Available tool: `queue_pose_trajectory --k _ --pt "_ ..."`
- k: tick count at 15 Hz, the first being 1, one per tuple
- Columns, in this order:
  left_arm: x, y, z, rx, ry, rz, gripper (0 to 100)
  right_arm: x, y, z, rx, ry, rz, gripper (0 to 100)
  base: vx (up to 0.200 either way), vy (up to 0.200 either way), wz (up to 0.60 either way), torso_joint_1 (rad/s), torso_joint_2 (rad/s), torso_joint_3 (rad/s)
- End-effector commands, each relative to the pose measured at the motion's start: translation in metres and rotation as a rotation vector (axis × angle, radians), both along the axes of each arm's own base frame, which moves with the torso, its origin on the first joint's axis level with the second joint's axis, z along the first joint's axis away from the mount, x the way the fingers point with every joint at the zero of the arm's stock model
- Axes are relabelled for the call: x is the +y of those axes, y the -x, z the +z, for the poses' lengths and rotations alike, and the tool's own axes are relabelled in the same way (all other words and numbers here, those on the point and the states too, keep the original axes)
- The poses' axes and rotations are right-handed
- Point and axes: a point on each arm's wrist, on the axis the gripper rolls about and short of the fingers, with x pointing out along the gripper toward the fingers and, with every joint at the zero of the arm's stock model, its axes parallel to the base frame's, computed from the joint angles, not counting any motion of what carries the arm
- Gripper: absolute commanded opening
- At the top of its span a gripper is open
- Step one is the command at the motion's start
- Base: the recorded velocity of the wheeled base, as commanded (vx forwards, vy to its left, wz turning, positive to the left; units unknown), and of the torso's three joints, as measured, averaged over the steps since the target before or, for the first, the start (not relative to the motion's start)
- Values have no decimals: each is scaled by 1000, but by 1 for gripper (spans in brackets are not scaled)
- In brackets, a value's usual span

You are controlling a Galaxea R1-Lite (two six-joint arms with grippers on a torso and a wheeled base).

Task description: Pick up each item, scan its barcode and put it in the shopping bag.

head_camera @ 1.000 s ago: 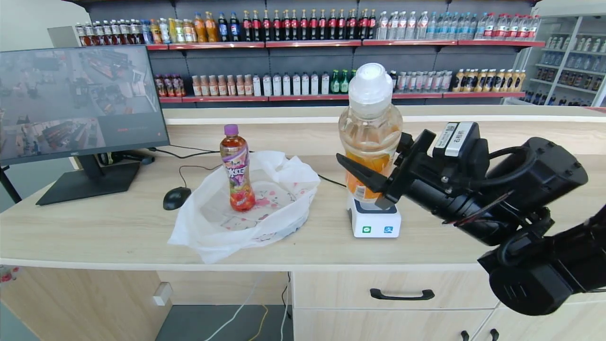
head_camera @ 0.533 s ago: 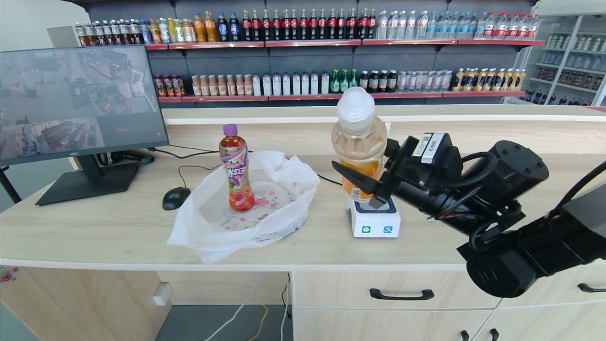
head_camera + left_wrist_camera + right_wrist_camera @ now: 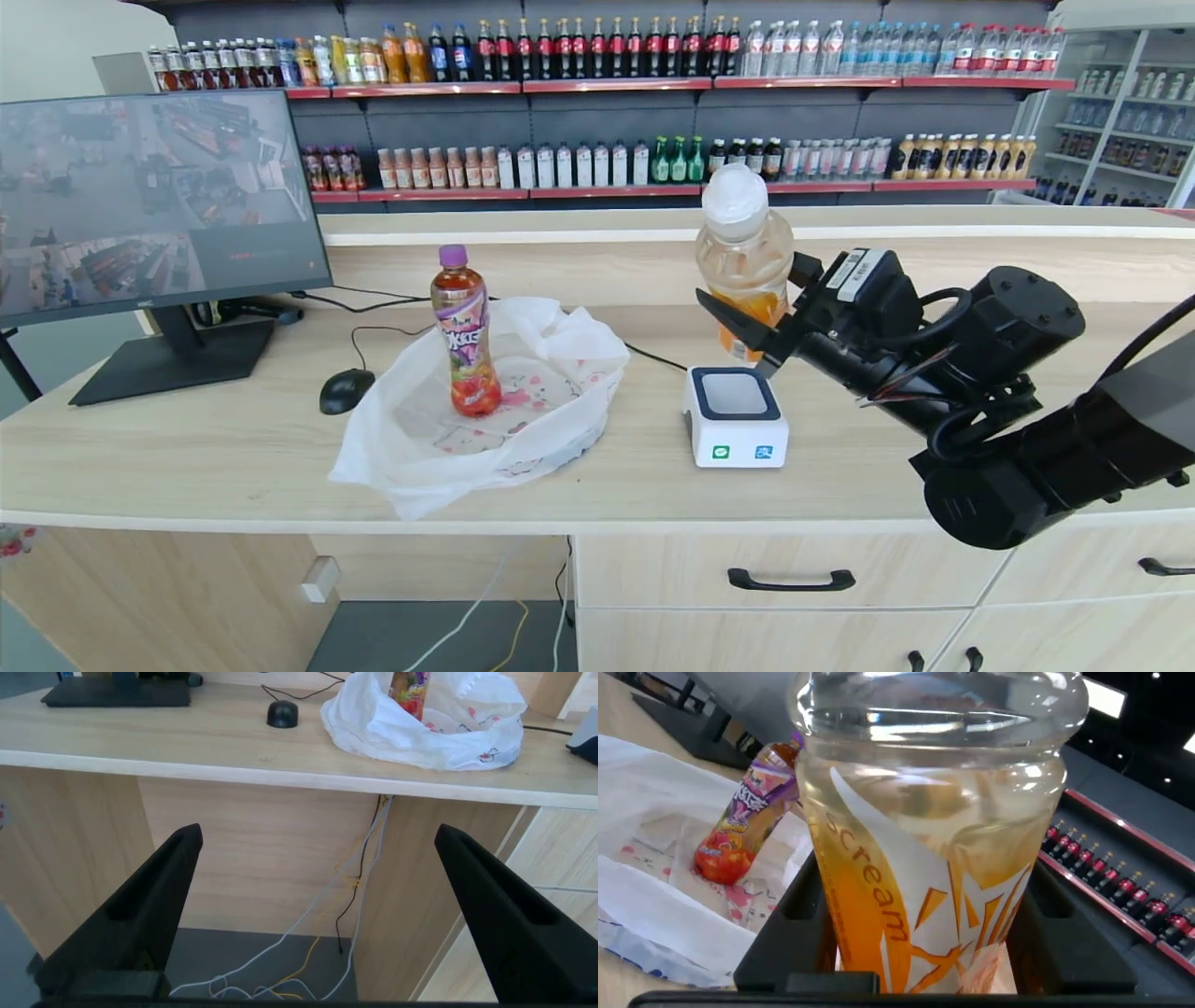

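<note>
Above the counter (image 3: 233,448), near the scanner (image 3: 735,415) | right hand (image 3: 752,287) clamps orange bottle (image 3: 744,233) upright | left hand (image 3: 318,835) wide

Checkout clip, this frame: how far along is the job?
Done: the purple-capped bottle stands in the shopping bag. In hand: the right pincer holds the orange drink bottle upright, beyond the scanner; whether it has been scanned cannot be told. Left: bagging that bottle.
</note>
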Motion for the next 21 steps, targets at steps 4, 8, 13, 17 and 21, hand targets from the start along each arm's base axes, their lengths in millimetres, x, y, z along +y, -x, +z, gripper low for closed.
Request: queue_pose_trajectory --k 4,8,13,17,21 --pt "0 0 0 0 0 0 100 -6 -9 -8 17 -14 -104 0 0 0 0 0 0 0" --pt "0 0 0 0 0 2 100 -5 -3 -19 65 -11 -151 0 0 0 0 0 0 0" --pt "0 0 0 0 0 0 100 -3 -10 -3 -34 -35 -376 0 0 0 0 0 0 0" --pt "0 0 0 0 0 0 100 12 -7 -11 -59 19 -426 0 0 0 0 0 0 0" --pt "0 0 0 0 0 0 100 27 -4 -18 -75 60 -392 0 0 0 0 0 0 0"
